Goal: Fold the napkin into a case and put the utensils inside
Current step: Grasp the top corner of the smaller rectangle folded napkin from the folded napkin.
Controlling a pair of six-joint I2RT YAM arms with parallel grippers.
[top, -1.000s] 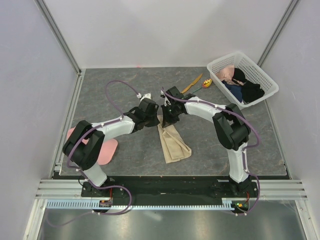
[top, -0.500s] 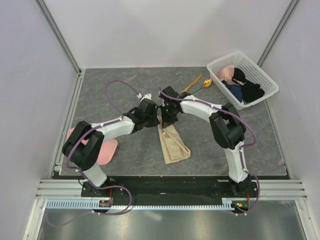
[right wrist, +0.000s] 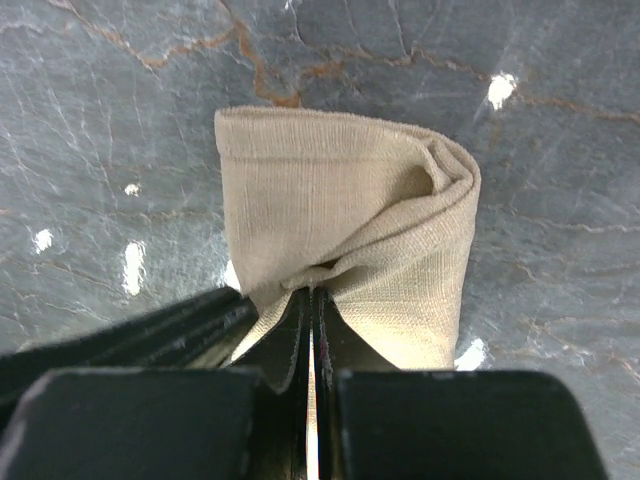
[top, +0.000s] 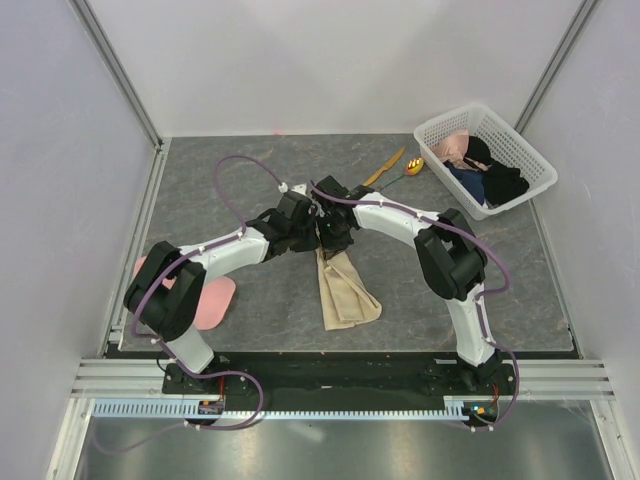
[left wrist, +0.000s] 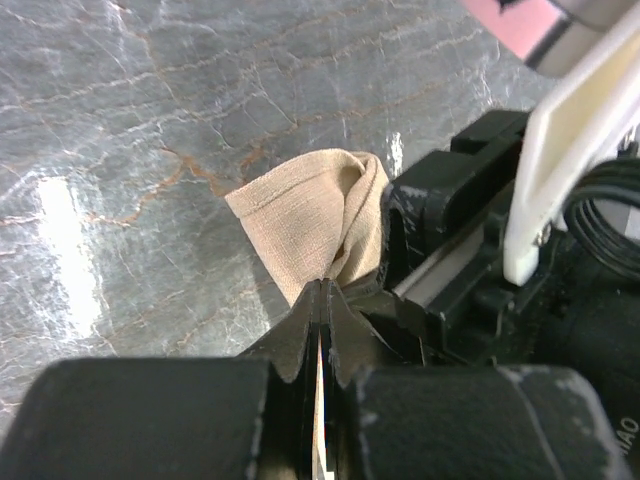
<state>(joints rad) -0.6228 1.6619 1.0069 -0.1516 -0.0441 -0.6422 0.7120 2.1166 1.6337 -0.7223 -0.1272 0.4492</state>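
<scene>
The beige napkin (top: pixel 344 288) lies folded into a narrow strip at mid-table, its far end lifted between the two grippers. My left gripper (top: pixel 314 232) is shut on that end; its wrist view shows the cloth (left wrist: pixel 315 222) pinched at the fingertips. My right gripper (top: pixel 326 236) is shut on the same end right beside it, the cloth (right wrist: pixel 350 230) bunched at its tips. The orange knife (top: pixel 384 166) and the spoon (top: pixel 409 168) with a yellow bowl lie on the table at the back right, apart from the napkin.
A white basket (top: pixel 520 150) with dark and pink clothes stands at the back right corner. A flat pink board (top: pixel 208 300) lies at the left by the left arm's base. White walls enclose the grey table (top: pixel 250 170).
Both grippers have barely moved with the napkin's end. The napkin's near part has stayed in place.
</scene>
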